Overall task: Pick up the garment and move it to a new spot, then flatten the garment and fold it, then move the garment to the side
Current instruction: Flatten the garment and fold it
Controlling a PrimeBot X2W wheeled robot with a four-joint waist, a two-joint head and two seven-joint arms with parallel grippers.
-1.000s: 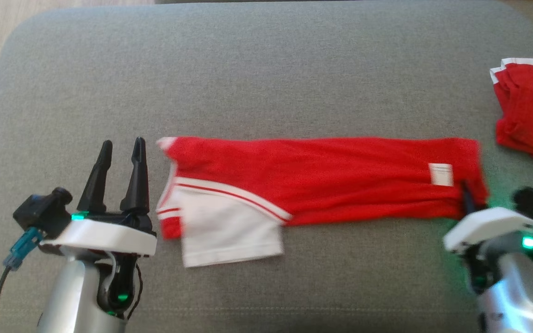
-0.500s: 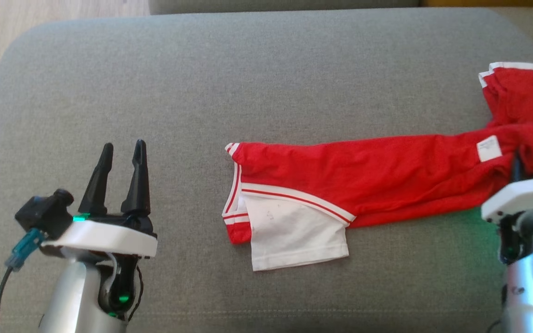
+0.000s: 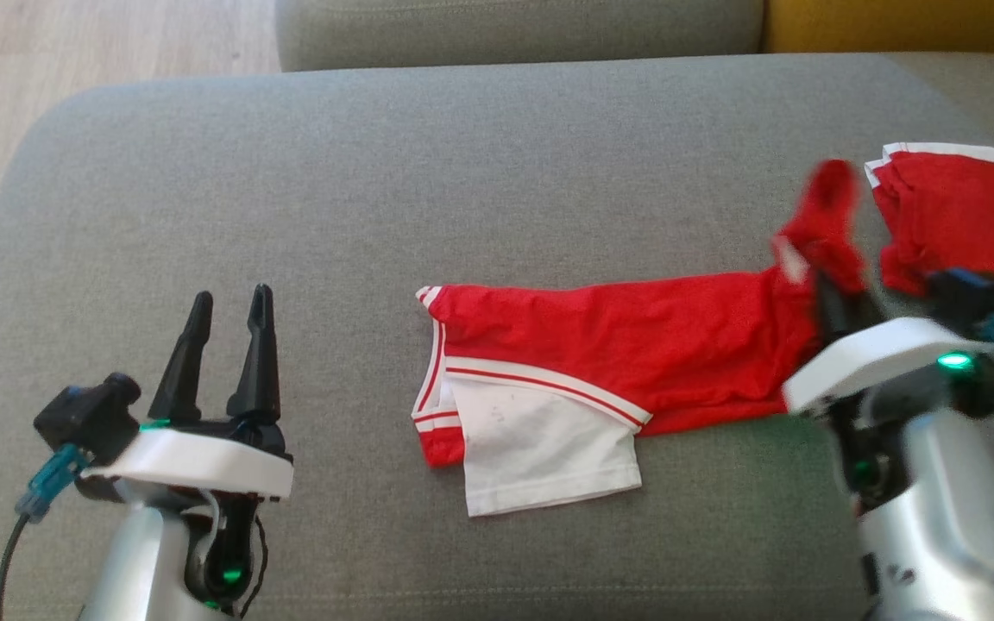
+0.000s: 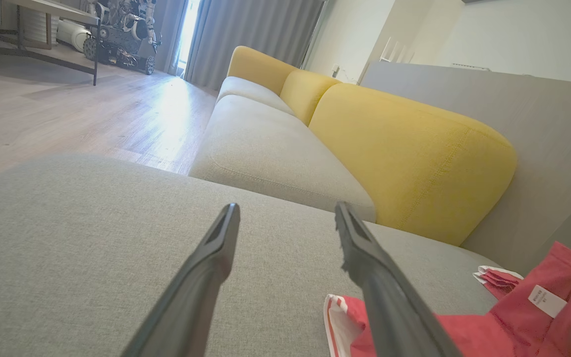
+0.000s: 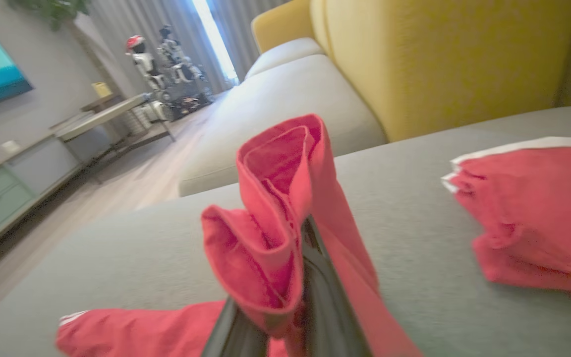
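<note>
Fold step in hand, we judge. The garment (image 3: 618,345) lies centre-right on the grey cushion (image 3: 462,172) as a long narrow strip. Its long axis runs 9 to 3 o'clock: the white-trimmed end points to 9, and the far end is lifted off the cushion at 3.

The right gripper (image 3: 829,297) pinches that lifted end, with cloth bunched over its fingers. The left gripper (image 3: 231,295) has its jaws spread and empty, at 9 o'clock of the garment and well apart from it. A second red pile (image 3: 963,216) sits at 2 o'clock, near the lifted end.

Next, in our view: carry the pinched end toward 9 and lay it on the trimmed end with edges matched. The lower layer must not drag.
</note>
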